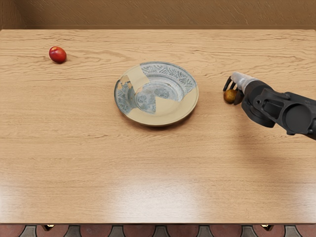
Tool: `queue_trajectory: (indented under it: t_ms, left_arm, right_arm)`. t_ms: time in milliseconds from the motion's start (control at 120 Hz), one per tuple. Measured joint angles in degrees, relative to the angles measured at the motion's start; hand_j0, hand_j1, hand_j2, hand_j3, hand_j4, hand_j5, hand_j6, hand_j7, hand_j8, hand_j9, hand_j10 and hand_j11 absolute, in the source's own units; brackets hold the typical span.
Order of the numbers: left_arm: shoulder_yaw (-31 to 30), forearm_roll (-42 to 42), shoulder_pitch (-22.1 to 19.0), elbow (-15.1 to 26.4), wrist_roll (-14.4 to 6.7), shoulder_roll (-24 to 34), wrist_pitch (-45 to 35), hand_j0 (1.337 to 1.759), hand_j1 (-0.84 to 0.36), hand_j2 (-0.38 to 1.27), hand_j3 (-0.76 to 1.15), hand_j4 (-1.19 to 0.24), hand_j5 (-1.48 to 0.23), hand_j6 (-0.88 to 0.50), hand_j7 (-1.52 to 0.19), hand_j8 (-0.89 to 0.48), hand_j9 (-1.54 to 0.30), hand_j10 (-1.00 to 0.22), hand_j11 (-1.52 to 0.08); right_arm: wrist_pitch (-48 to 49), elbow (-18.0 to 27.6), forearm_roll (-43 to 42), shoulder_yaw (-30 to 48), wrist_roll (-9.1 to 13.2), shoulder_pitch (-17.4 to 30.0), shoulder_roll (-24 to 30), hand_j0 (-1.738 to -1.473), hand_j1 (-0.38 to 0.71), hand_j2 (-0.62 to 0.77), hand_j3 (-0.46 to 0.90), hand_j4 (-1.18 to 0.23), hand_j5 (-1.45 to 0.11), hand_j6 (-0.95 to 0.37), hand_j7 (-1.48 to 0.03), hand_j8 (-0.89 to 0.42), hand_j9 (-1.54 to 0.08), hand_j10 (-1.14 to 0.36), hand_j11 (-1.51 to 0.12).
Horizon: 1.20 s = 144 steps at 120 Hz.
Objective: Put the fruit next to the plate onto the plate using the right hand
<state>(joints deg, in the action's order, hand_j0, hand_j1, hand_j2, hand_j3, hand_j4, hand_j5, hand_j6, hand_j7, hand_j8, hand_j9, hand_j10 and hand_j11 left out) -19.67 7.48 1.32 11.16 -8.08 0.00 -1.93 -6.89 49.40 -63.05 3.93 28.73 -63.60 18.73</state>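
Observation:
A round plate (190, 101) with a blue-grey pattern and tan patches lies at the middle of the wooden table. To its right sits a small brownish-yellow fruit (229, 96) on the table top. My right hand (233, 88) comes in from the right edge and reaches the fruit, its dark fingers curled around it from above and behind. The fruit rests at table level, a hand's width from the plate's right rim. The left arm does not show.
A red fruit (58, 54) lies far off at the back left of the table. The table's back edge meets a brown wall; its front edge runs along the bottom of the view.

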Motion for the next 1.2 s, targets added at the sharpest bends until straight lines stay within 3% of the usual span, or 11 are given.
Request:
queue_trajectory:
  t_ms: [158, 633, 775, 1008, 1200]
  left_arm:
    - [0.00, 0.00, 0.00, 0.00, 0.00, 0.00, 0.00, 1.658, 0.35, 0.00, 0.00, 0.00, 0.00, 0.00, 0.00, 0.00, 0.00, 0.00, 0.00]
    - [-0.01, 0.00, 0.00, 0.00, 0.00, 0.00, 0.00, 1.658, 0.35, 0.00, 0.00, 0.00, 0.00, 0.00, 0.00, 0.00, 0.00, 0.00, 0.00]
    - [-0.01, 0.00, 0.00, 0.00, 0.00, 0.00, 0.00, 1.658, 0.35, 0.00, 0.00, 0.00, 0.00, 0.00, 0.00, 0.00, 0.00, 0.00, 0.00]
    - [-0.01, 0.00, 0.00, 0.00, 0.00, 0.00, 0.00, 1.658, 0.35, 0.00, 0.00, 0.00, 0.00, 0.00, 0.00, 0.00, 0.00, 0.00, 0.00]
    - [-0.01, -0.01, 0.00, 0.00, 0.00, 0.00, 0.00, 1.658, 0.35, 0.00, 0.00, 0.00, 0.00, 0.00, 0.00, 0.00, 0.00, 0.00, 0.00]
  right_arm:
    - [-1.31, 0.07, -0.05, 0.00, 0.01, 0.59, -0.01, -1.654, 0.26, 0.00, 0.00, -0.59, -0.71, -0.53, -0.74, -0.50, -0.73, -0.45, -0.76]
    - [-8.95, 2.92, 2.66, 0.79, 0.19, 0.28, 0.40, -1.653, 0.27, 0.08, 0.00, -0.58, -0.88, -0.50, -0.85, -0.46, -0.87, -0.47, -0.87]
    - [-9.67, 3.29, 3.75, 1.05, 0.23, -1.67, 0.09, -1.653, 0.27, 0.09, 0.00, -0.57, -0.90, -0.49, -0.86, -0.46, -0.88, -0.47, -0.89]
    - [-9.66, 3.68, 4.56, 1.14, 2.54, -5.74, -3.41, -1.654, 0.28, 0.10, 0.00, -0.55, -0.93, -0.48, -0.88, -0.43, -0.91, -0.46, -0.91]
    - [-9.82, 8.26, 4.71, 1.09, 5.06, -8.00, -4.79, -1.654, 0.29, 0.13, 0.00, -0.53, -0.96, -0.46, -0.90, -0.42, -0.93, -0.46, -0.93]
